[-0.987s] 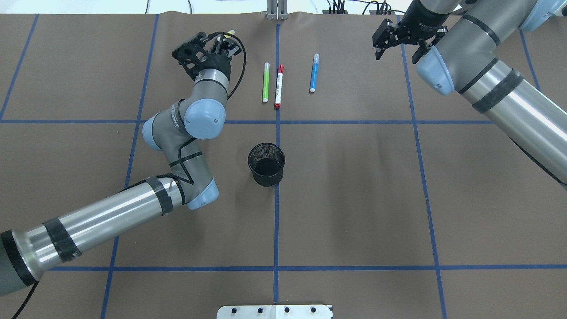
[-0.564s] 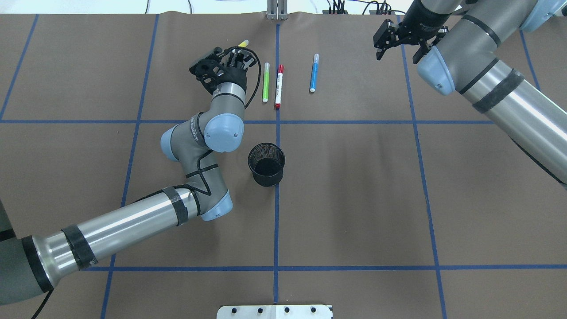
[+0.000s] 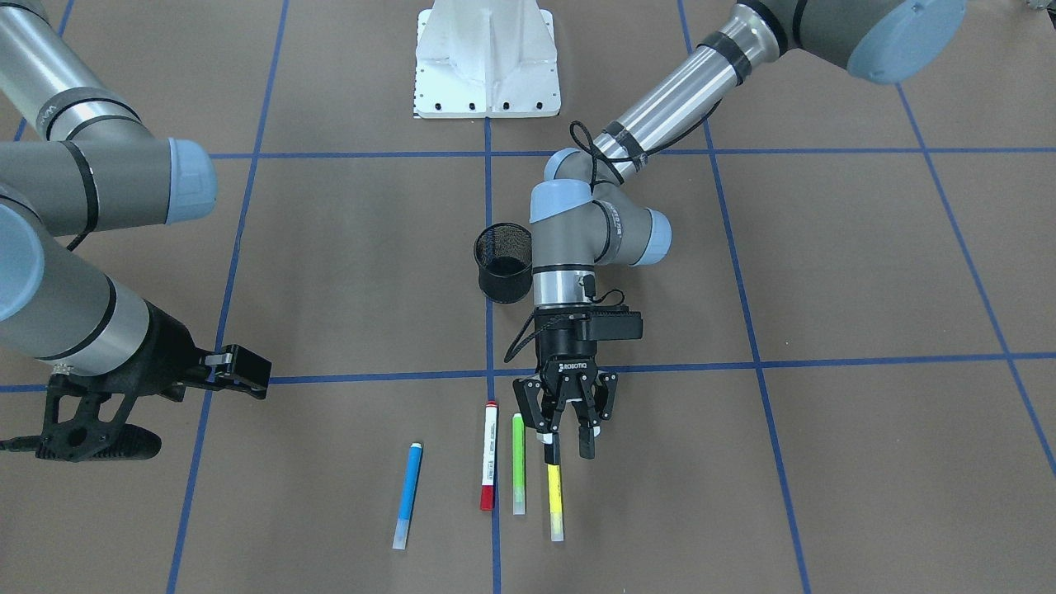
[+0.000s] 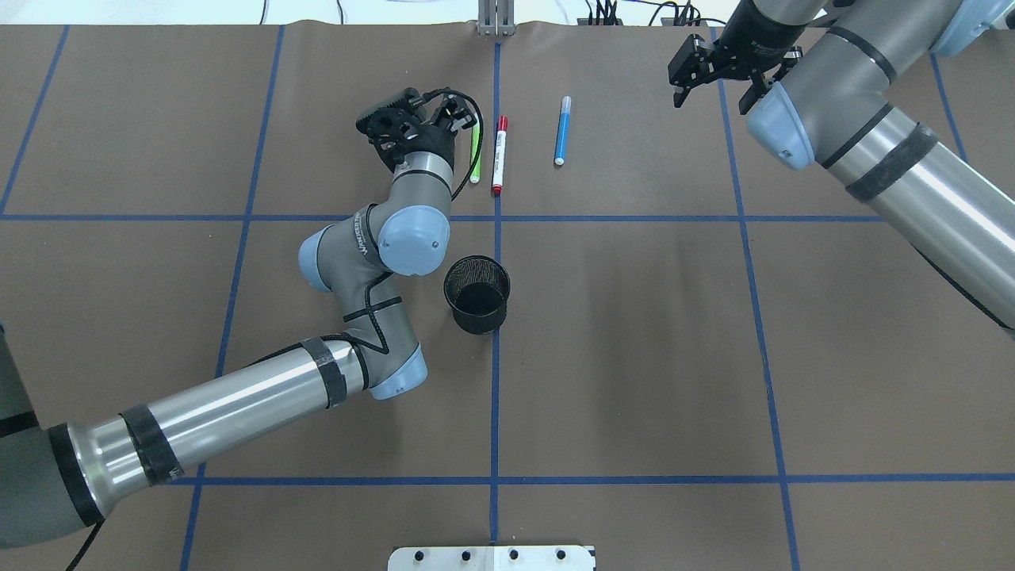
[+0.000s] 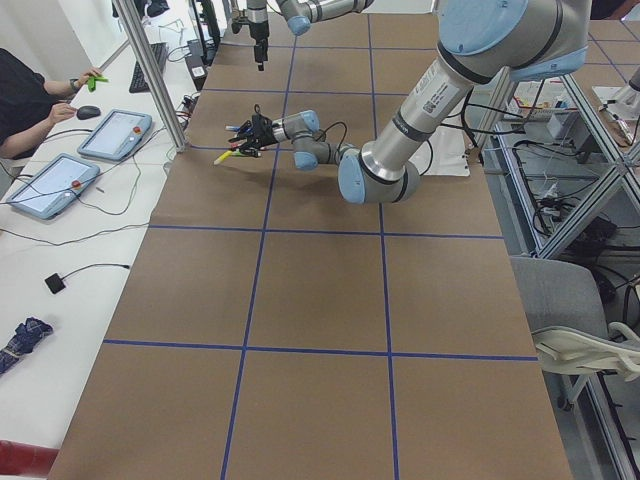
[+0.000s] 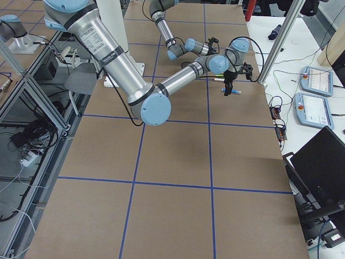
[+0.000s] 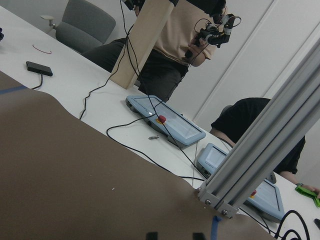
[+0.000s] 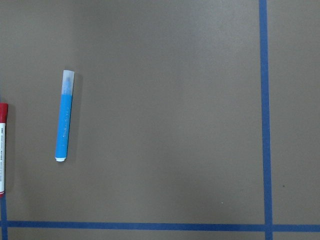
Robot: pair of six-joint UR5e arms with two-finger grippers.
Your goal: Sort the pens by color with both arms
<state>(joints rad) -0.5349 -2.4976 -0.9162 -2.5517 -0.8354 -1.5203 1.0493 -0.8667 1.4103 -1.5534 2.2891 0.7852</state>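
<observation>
Left end effector [image 3: 568, 452]: letting go of yellow pen [image 3: 555, 499], at 3 o'clock of green pen [image 3: 518, 462] in the front view (likely grouping like hues).
Right end effector [image 4: 711, 101]: released, empty.

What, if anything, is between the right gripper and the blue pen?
Nothing visible: only bare brown table cover lies between the right gripper and the blue pen. The red-capped pen and the left gripper are on the blue pen's far side.
</observation>
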